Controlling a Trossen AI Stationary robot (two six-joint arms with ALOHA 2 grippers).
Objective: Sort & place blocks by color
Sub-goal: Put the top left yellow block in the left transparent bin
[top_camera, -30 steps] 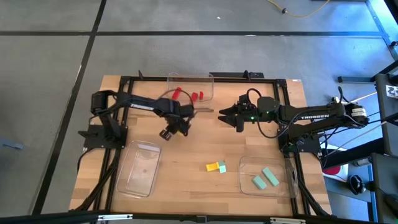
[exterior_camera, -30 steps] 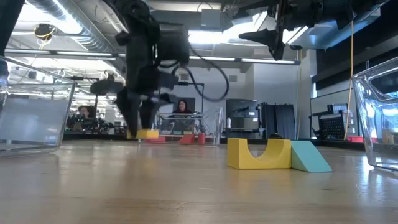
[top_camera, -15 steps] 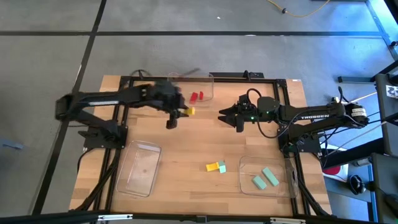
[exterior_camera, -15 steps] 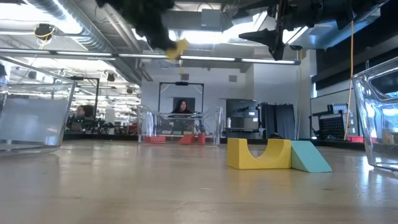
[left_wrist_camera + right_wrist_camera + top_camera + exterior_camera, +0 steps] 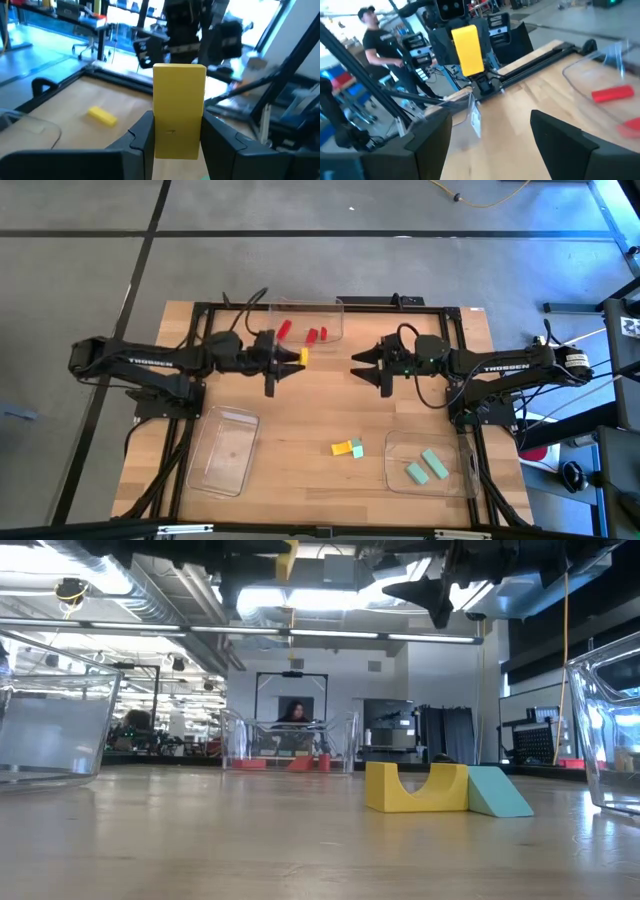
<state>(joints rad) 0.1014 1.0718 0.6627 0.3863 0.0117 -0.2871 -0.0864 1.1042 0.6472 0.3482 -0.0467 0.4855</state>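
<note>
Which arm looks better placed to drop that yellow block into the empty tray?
Left, probably. The left gripper is already shut on the yellow block, held above the table, and the empty tray lies on its side. The right gripper hangs open, holding nothing, nearer the tray with green blocks.

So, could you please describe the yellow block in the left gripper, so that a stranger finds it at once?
Look at the far, middle part of the wooden table, just in front of the clear tray with red blocks. There the left gripper holds a plain yellow bar in the air. The other yellow block lies on the table and has an arch cut.
</note>
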